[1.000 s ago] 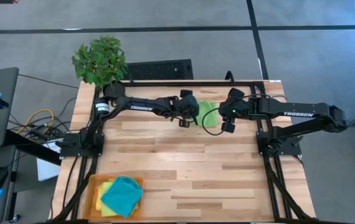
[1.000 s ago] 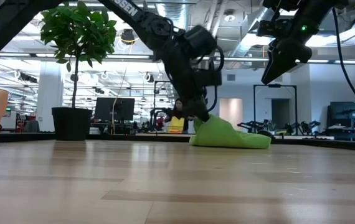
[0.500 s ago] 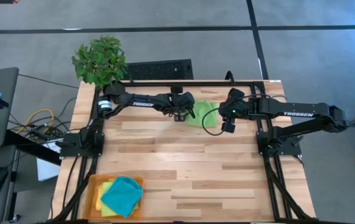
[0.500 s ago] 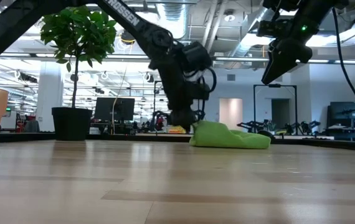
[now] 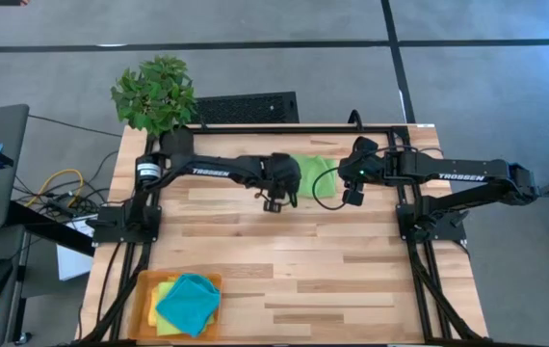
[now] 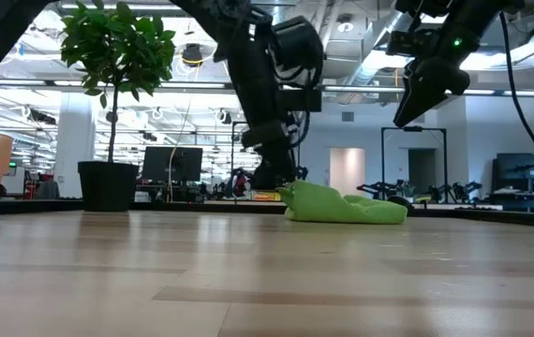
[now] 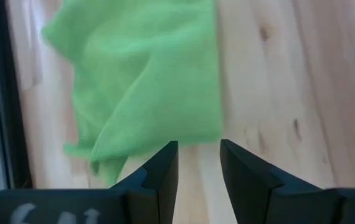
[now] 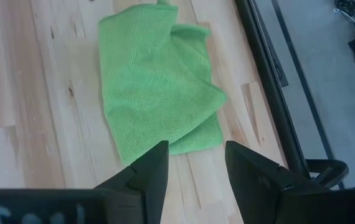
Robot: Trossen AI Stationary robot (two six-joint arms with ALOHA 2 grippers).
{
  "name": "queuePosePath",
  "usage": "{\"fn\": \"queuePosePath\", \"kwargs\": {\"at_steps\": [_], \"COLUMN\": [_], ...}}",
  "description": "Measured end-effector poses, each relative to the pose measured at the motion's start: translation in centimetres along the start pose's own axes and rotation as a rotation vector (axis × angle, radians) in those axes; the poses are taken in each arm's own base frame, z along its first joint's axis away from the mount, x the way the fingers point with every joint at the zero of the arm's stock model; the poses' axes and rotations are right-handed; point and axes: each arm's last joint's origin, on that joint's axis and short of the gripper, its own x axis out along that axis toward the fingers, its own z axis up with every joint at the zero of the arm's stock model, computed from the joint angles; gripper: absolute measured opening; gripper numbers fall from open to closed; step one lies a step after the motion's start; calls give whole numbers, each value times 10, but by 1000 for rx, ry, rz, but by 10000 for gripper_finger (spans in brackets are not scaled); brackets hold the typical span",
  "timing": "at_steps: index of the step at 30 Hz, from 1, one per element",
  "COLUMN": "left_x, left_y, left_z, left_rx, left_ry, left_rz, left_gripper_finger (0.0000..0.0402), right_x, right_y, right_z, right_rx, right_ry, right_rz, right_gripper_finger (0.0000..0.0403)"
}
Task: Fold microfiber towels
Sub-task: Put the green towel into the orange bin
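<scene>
Lime green towel [image 5: 315, 176] lying rumpled and partly folded on the wooden table [image 5: 284, 251], near the far edge, between the two arms. Also seen in the low view [image 6: 347, 203] as a low heap on the tabletop, and in both wrist views [image 7: 143, 81] [image 8: 156, 81].

Left gripper [image 5: 273, 200] just beside the towel's near-left edge, over bare wood, fingers [image 7: 159, 174] parted with a narrow gap, nothing between them. In the low view [image 6: 281, 173], hanging close above the towel's left end.

Right gripper [image 5: 351, 196] at the towel's right side, raised well above the table in the low view [image 6: 407, 112], fingers [image 8: 146, 171] spread apart and empty.

Orange tray [image 5: 145, 289] at the near-left corner of the table, holding a teal towel [image 5: 189, 301] on top of a yellow towel [image 5: 163, 294] and more green cloth.

Potted plant [image 5: 154, 93] at the far-left corner.
</scene>
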Motion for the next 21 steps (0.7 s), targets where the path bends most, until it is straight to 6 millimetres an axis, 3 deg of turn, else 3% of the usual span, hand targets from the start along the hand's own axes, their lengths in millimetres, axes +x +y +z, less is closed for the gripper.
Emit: {"fn": "queuePosePath", "kwargs": {"at_steps": [6, 13, 21], "left_x": [11, 31, 41], "left_y": [-20, -27, -30], "left_z": [8, -5, -14], "left_rx": [68, 43, 33], "left_ry": [-95, -120, -167], "left_rz": [81, 111, 136], "left_gripper_finger": [112, 112, 112], "right_x": [0, 0, 0], "right_y": [0, 0, 0], "right_z": [0, 0, 0], "right_rx": [-8, -10, -9], "right_ry": [1, 4, 2], "right_rz": [0, 1, 0], "right_gripper_finger": [182, 182, 182]}}
